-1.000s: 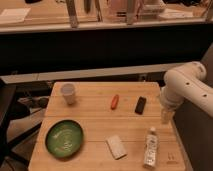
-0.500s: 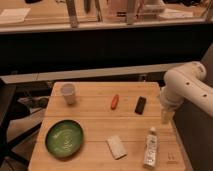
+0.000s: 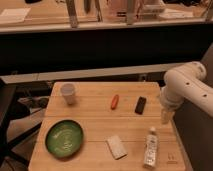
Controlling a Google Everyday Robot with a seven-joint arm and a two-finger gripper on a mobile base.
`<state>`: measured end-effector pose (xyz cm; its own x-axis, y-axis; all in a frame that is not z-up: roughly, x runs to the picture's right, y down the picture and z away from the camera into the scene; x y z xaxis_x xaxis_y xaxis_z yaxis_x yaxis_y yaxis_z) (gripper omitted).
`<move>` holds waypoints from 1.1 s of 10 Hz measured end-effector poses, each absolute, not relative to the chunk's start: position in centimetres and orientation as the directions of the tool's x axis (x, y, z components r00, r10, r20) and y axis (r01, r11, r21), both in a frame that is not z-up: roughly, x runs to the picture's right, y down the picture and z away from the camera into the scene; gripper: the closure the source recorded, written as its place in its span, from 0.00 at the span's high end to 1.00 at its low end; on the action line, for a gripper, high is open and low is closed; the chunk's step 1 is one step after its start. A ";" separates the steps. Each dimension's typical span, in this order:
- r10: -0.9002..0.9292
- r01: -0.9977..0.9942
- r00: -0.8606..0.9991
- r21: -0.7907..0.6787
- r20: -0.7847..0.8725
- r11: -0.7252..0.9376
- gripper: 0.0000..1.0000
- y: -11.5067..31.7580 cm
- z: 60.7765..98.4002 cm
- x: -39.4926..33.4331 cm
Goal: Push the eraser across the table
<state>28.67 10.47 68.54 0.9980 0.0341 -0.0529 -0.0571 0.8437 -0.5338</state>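
Behind the table (image 3: 135, 131) runs a wide dark panel (image 3: 100, 50), deep in shadow. Above it sits a pale counter (image 3: 45, 24) in warm light, with metal uprights (image 3: 72, 12) and a sheet of paper (image 3: 14, 14) on it. A light ledge (image 3: 90, 74) runs below the panel. Dark furniture (image 3: 7, 115) stands on the left. The gripper (image 3: 165, 117) hangs with its fingers apart at the table's right edge.

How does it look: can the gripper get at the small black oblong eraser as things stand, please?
Probably yes: the gripper hangs at the light wooden table's right edge, just right of the eraser, with only bare wood between them. The white tube lies nearer the front, out of the way.
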 end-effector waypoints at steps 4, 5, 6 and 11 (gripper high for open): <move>-0.006 -0.003 1.000 -0.523 -0.017 0.852 0.80 9.4 72.6 27.1; -0.014 0.006 1.000 -0.521 -0.011 0.854 0.80 9.5 73.1 26.9; -0.017 0.011 1.000 -0.518 -0.006 0.855 0.80 9.5 73.5 26.8; -0.035 0.041 0.999 -0.508 0.021 0.860 0.80 9.0 77.1 26.4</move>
<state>26.39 8.99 77.06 0.9992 -0.0349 0.0212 0.0409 0.8605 -0.5078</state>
